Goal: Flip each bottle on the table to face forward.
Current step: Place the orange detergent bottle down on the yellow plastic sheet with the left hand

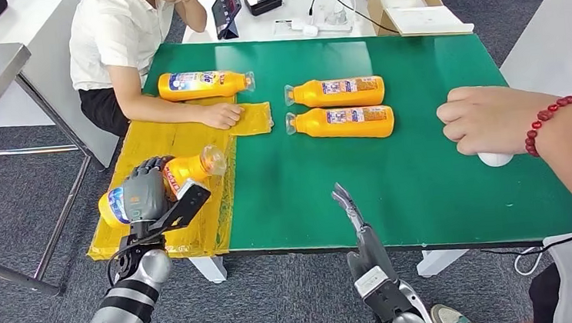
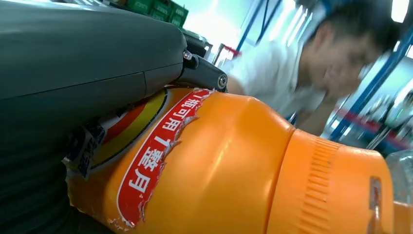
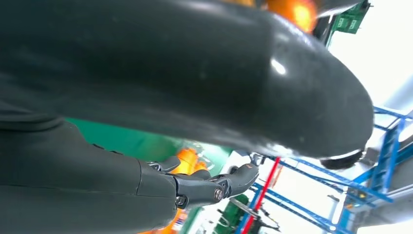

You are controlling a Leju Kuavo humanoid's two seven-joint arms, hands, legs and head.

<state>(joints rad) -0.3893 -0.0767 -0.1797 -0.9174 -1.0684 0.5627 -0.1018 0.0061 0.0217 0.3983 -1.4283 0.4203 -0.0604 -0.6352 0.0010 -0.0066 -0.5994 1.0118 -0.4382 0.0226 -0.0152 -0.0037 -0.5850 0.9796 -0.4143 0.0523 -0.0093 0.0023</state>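
the left hand point(image 1: 145, 193) is wrapped around an orange bottle point(image 1: 184, 173), fingers closed over its label, holding it above the yellow mat point(image 1: 150, 141) at the near left corner of the green tabletop point(image 1: 423, 174). the bottle lies tilted, its clear cap end pointing toward the middle of the table and its base toward the near left. in the left wrist view the bottle point(image 2: 234, 165) sits right against the grey hand point(image 2: 73, 58), and a torn red and white label with printed characters shows on its side.

the right hand point(image 1: 345, 203) hangs over the near edge of the tabletop, around the middle, with its fingers straight and nothing in them. in the right wrist view the dark fingers point(image 3: 214, 185) reach out loosely, apart from one another.

three more orange bottles lie on their sides. one point(image 1: 203, 84) rests at the far left corner, just beyond the mat, cap pointing right. the other two point(image 1: 337, 92) point(image 1: 341, 122) lie side by side near the middle of the far half, caps pointing left.

a person in a white shirt point(image 1: 115, 36) sits at the far left edge with a hand point(image 1: 221, 116) on the mat. another person's hand point(image 1: 488, 118), with a red bead bracelet point(image 1: 549, 119) on the wrist, rests near the right edge over a small white object point(image 1: 495, 160).
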